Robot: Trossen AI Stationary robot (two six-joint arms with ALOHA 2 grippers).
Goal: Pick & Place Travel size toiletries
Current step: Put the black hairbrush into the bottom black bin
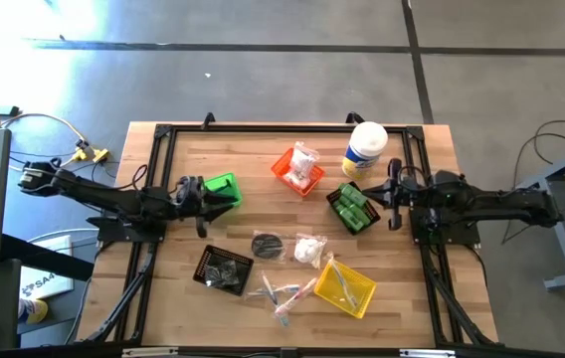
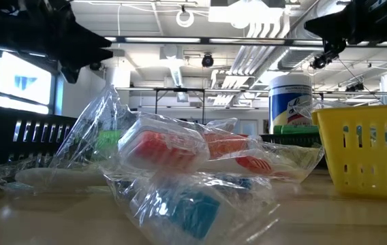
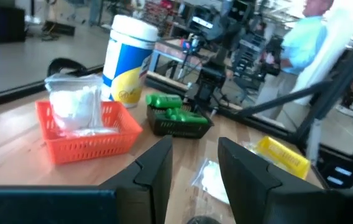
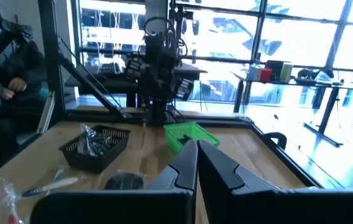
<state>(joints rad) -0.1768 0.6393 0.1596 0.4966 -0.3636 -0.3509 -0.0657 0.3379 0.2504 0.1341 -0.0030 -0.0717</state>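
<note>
The toiletries lie spread over the table. White crinkly packets [image 1: 303,159] fill the orange bin [image 1: 289,175], and green mini bottles [image 1: 353,206] lie in a dark bin [image 3: 178,127]. Dark pieces sit in the black bin [image 1: 223,269]. Clear-wrapped sticks [image 1: 284,292] and a white packet [image 1: 310,249] rest flat on the wood, and the sticks show close up in the low view [image 2: 180,156]. My left gripper [image 1: 225,199] hovers open at the green bin [image 1: 222,185]. My right gripper [image 1: 382,197] is shut beside the dark bin, above the table.
A tall white canister with a yellow label [image 1: 365,149] stands by the far edge, right of the orange bin. A yellow bin [image 1: 346,287] sits near the near edge, and a black disc [image 1: 268,244] lies mid-table. A person [image 3: 307,43] stands beyond the table.
</note>
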